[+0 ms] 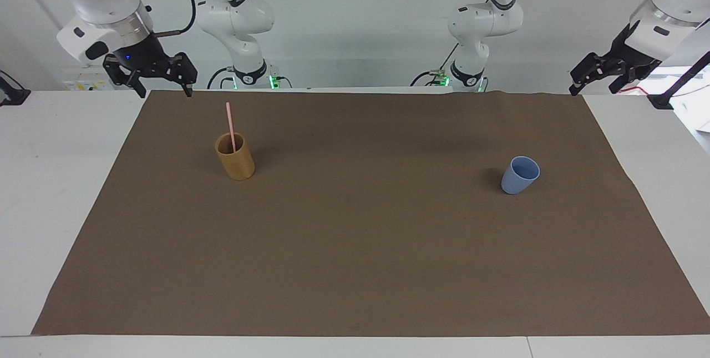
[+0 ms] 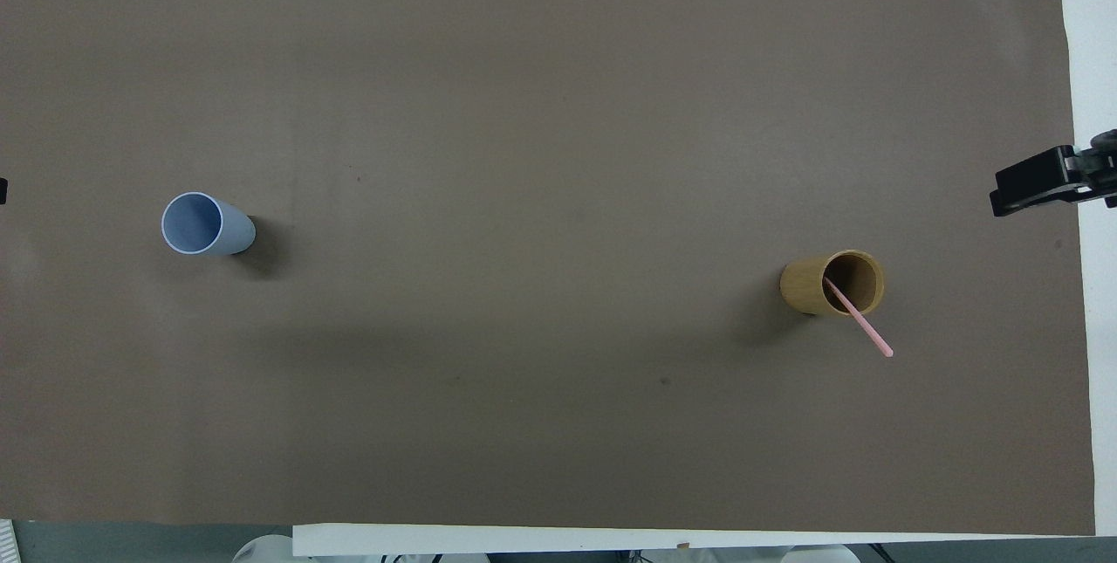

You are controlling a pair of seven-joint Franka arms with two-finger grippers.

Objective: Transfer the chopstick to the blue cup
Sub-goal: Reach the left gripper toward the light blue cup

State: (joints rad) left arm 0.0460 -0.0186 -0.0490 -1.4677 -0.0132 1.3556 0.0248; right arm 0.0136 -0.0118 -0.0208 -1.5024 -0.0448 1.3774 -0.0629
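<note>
A pale pink chopstick (image 1: 229,125) stands tilted in the tan wooden-looking cup (image 1: 236,165) toward the right arm's end of the table; it also shows in the overhead view (image 2: 866,329). The light-blue cup (image 1: 519,179) stands upright and empty toward the left arm's end, and shows in the overhead view (image 2: 229,231). My right gripper (image 1: 164,90) is open and empty, raised over the mat's edge at its own end, apart from the tan cup. My left gripper (image 1: 594,88) is open and empty, raised near the middle of the mat's edge at its own end.
A brown mat (image 1: 355,247) covers most of the white table (image 1: 50,180). The tan cup also shows in the overhead view (image 2: 805,288). Only the two cups stand on the mat, wide apart.
</note>
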